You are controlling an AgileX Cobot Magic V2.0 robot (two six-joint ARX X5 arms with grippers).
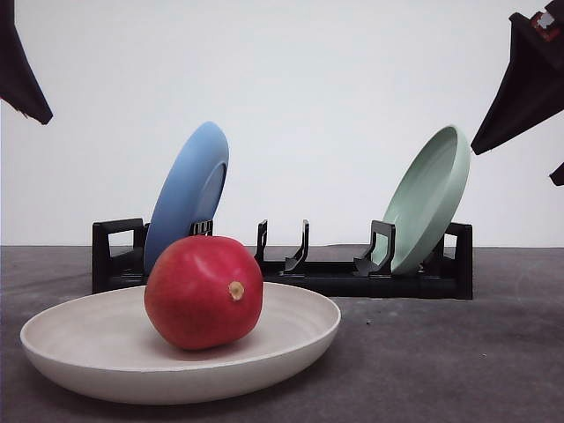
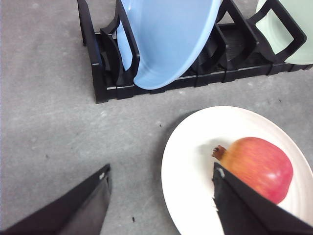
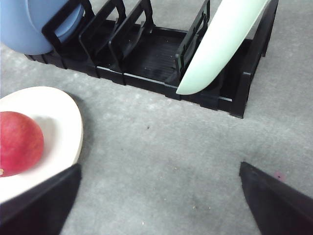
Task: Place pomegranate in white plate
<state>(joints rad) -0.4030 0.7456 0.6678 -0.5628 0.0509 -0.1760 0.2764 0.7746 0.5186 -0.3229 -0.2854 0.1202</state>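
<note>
Front view: the pomegranate point(image 1: 204, 292) rests inside the white plate point(image 1: 97, 352), hiding part of its far rim; behind, a black rack point(image 1: 291, 264) holds a blue plate point(image 1: 187, 196) and a green plate point(image 1: 427, 198).

Left wrist view: the left gripper point(image 2: 161, 203) is about half open, empty; one finger point(image 2: 244, 208) overlaps the fruit's near edge, contact unclear.

Right wrist view: the right gripper point(image 3: 159, 200) is wide apart, empty, its fingers cropped.

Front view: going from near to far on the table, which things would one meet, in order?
White plate with the pomegranate lying in it → black dish rack, which holds the blue plate on its left side and the pale green plate on its right side.
</note>
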